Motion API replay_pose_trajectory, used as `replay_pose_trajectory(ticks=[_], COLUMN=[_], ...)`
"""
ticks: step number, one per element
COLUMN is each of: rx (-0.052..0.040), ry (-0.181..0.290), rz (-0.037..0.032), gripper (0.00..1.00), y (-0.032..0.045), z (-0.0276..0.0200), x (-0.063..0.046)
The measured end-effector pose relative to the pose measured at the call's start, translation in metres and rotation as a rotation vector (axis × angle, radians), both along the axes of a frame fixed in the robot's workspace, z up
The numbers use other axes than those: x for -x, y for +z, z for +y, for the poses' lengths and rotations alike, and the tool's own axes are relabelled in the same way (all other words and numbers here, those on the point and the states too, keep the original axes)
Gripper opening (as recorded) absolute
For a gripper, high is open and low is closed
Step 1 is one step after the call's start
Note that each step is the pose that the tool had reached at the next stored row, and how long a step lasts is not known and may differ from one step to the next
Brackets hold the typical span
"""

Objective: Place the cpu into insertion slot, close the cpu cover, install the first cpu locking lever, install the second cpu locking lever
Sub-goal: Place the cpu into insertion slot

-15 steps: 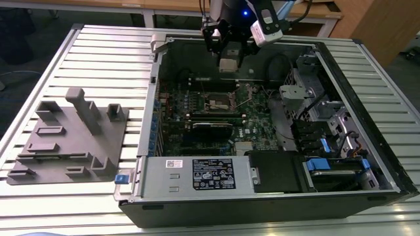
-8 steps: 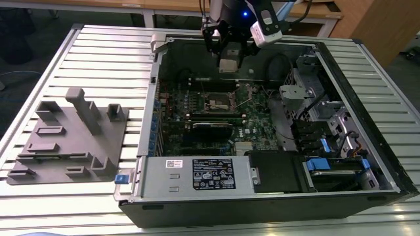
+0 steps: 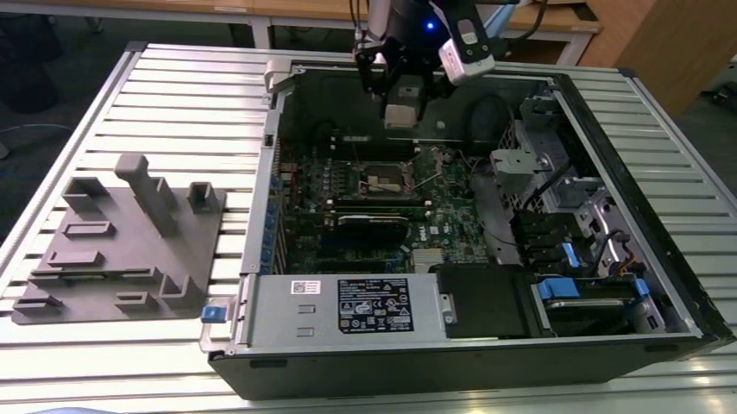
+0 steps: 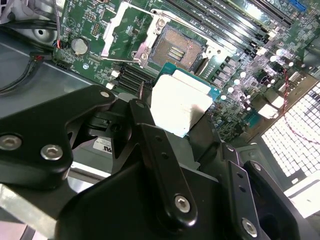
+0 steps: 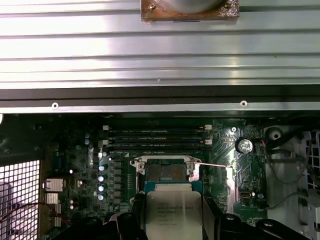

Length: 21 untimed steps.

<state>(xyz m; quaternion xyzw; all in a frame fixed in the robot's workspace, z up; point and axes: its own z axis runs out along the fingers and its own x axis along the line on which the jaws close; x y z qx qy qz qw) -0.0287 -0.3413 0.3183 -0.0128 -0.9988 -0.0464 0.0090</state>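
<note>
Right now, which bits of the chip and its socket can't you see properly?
- The chip: in the first wrist view one edge is cut off by the picture's border, and the gripper covers parts of its sides.
- The socket: in the first wrist view the chip hides part of it.
- In the exterior view, the socket's pins are too small to make out.
- The chip's underside faces away in both wrist views.
</note>
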Motion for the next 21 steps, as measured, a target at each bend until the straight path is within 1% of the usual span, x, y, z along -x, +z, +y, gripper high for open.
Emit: replay_pose_trajectory(ticks=[7,12,17,21], rx=[0.0003,0.0003,0.0002,0.0002], ry=[0.000,0.000,0.000,0.000], rz=[0.0002,0.0002,0.0001,0.0001], gripper=[0.54,0.54,0.54,0.54], y=[-0.0074,-0.0144,-0.0168,-0.0236], z=[0.0000,0.0000,0.0000,0.0000], x=[0.000,0.000,0.000,0.000])
